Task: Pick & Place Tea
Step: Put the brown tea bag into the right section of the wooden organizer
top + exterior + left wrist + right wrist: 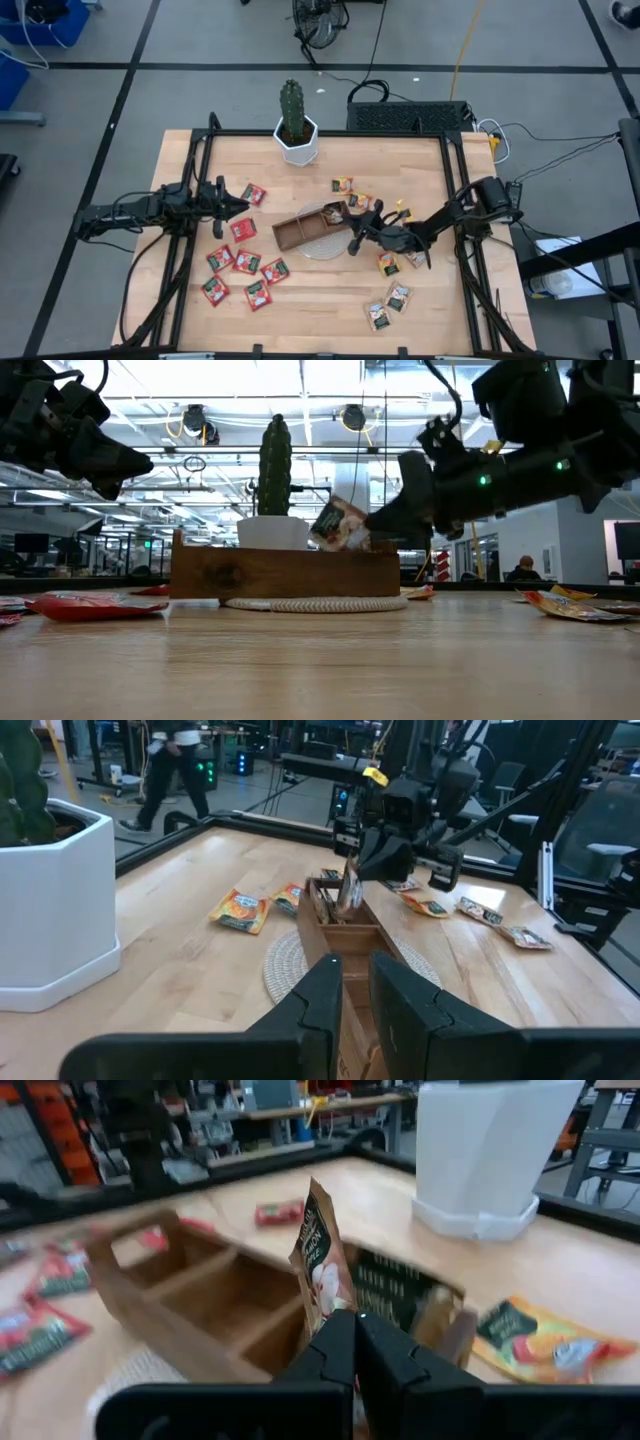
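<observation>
print on the sachet [320, 1270] pinched in the right gripper [352, 1330]: blurred, unreadable; its lower edge hidden between the fingers. in the low view the tray [285, 572] wall hides the compartments and whatever lies in them. near end of tray in right wrist view smeared by blur. left gripper [350, 995]: fingertips close together, a slim gap between them; whether anything sits in the gap cannot be told. red sachets [95, 605] in low view seen edge-on, markings not legible. cactus [20, 780] cut off by left wrist picture's edge. person [522, 568] far behind table, too small to make out.
</observation>
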Available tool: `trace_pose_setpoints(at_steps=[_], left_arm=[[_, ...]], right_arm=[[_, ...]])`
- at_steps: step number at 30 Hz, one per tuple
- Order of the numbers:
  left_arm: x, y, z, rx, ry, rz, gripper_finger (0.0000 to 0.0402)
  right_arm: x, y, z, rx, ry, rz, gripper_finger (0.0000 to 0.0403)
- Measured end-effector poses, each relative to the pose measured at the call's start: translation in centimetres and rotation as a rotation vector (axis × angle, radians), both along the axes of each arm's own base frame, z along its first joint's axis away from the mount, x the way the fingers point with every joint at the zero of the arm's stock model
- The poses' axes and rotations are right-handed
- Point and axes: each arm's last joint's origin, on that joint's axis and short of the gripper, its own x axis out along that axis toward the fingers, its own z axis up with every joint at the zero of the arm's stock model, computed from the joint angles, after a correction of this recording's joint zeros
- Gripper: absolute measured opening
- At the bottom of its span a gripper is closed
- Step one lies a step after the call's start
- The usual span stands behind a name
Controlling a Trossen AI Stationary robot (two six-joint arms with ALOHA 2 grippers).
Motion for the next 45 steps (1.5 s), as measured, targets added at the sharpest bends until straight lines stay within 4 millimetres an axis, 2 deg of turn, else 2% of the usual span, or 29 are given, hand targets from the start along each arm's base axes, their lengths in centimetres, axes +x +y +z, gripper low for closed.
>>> trace_pose_setpoints(at_steps=[9, 20, 25, 27, 29, 33, 36, 40, 45], left_arm=[[0.0, 0.0, 0.0, 0.0, 0.0, 0.0, 0.0058], [0.0, 0.0, 0.0, 0.0, -0.001, 0.001, 0.0058], [0.0, 0.0, 0.0, 0.0, 0.0, 0.0, 0.0058], [0.0, 0.0, 0.0, 0.0, 0.0, 0.0, 0.0058], [0.0, 0.0, 0.0, 0.0, 0.0, 0.0, 0.0058], [0.0, 0.0, 0.0, 0.0, 0.0, 0.0, 0.0058], [0.0, 0.0, 0.0, 0.0, 0.0, 0.0, 0.0058], [0.0, 0.0, 0.0, 0.0, 0.0, 0.0, 0.0058], [0.0, 0.0, 0.0, 0.0, 0.0, 0.0, 0.0058]], right_arm=[[0.1, 0.0, 0.1, -0.025, 0.011, 0.009, 0.0012], [0.0, -0.1, 0.1, -0.098, 0.046, -0.036, 0.0107], [-0.1, -0.6, 2.5, -0.151, 0.022, -0.045, 0.0133], [0.1, -1.4, 3.9, -0.124, 0.04, 0.024, 0.0136], [0.7, -2.6, 5.5, -0.047, 0.113, 0.113, 0.0136], [2.2, -5.0, 8.8, 0.119, 0.374, 0.206, 0.0133], [3.5, -6.0, 10.5, 0.192, 0.467, 0.28, 0.0133], [4.5, -6.8, 11.3, 0.199, 0.54, 0.311, 0.0133], [5.3, -7.7, 10.5, 0.215, 0.599, 0.309, 0.0132]])
